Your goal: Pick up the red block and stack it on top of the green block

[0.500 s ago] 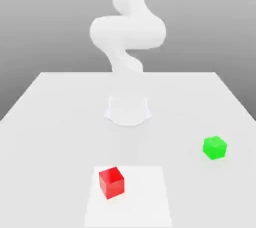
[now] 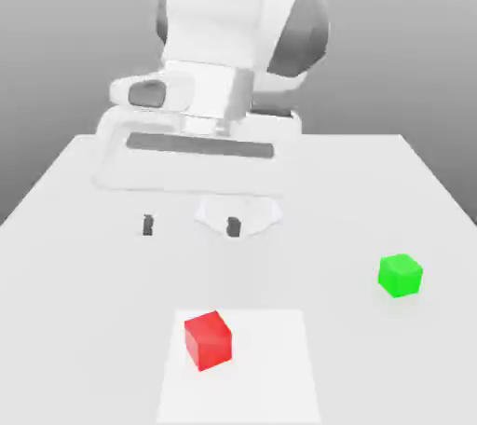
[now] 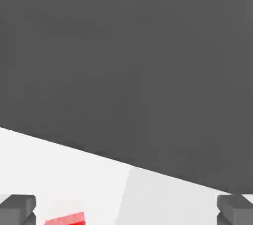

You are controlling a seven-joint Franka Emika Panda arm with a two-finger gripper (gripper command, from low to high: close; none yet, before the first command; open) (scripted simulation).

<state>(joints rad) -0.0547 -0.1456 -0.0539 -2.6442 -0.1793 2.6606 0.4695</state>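
We count one red block (image 2: 208,340), a smooth, plain cube, nearest us on a paler square patch (image 2: 270,367) of the white table (image 2: 74,255). One green block (image 2: 401,275), the same shape and finish, sits well apart toward the exterior view's right. Farther back, one gripper (image 2: 190,225) hangs with its two dark fingertips (image 2: 147,225) spread wide, holding nothing.

**White table, two cubes**

A plain white table (image 2: 84,255) carries everything. On it lies a slightly brighter square patch (image 2: 270,367) near the front edge. The red block (image 2: 208,339) sits on that patch, at its corner toward the exterior view's left. The green block (image 2: 401,275) rests on the bare table, well apart, toward the exterior view's right.
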